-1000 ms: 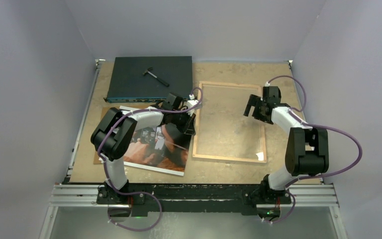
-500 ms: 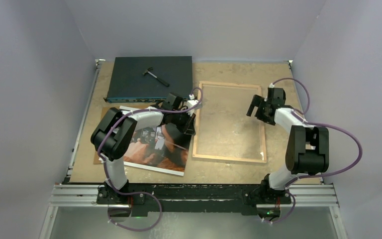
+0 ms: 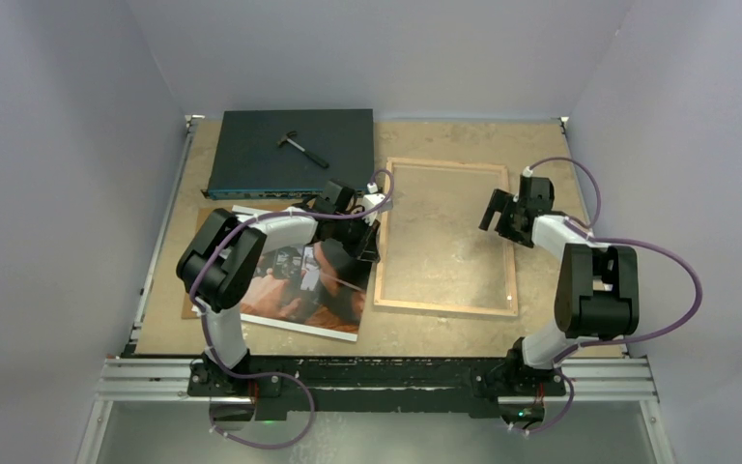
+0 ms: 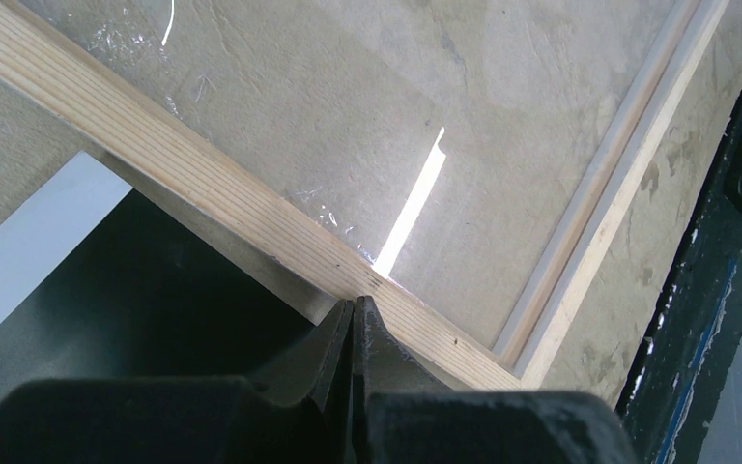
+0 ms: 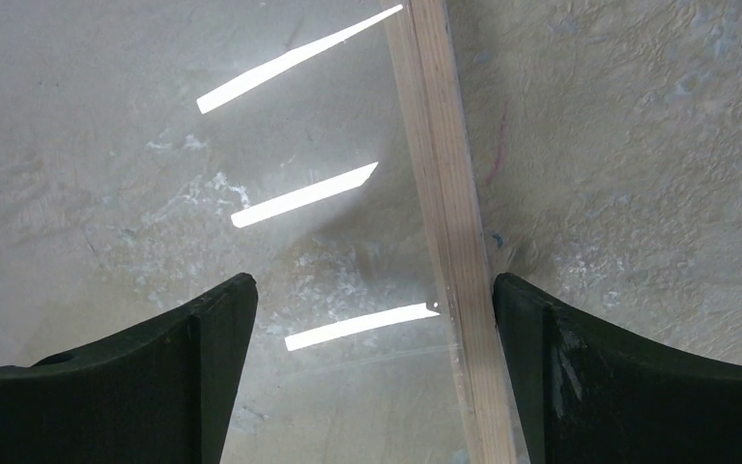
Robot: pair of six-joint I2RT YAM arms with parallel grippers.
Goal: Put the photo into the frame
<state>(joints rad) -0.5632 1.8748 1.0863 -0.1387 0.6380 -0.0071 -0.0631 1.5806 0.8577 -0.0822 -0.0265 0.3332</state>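
Two pairs of jaws: the right jaws gape astride the right rail of the frame (image 5: 449,193), that arm stretched low; the left jaws are pinched shut at its left rail, elbow folded over the photo (image 3: 290,290) lying just beside it.

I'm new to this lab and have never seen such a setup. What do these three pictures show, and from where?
Two robot arms are bolted to a table. The wide picture looks down from above and behind them; the other two come from a camera on each wrist. On the table lie a wooden picture frame, a photo left of it, and a dark flat box with a small hammer on top. The left gripper is shut, its tips at the frame's left rail. The right gripper is open, its fingers either side of the right rail. Neither visibly holds anything.
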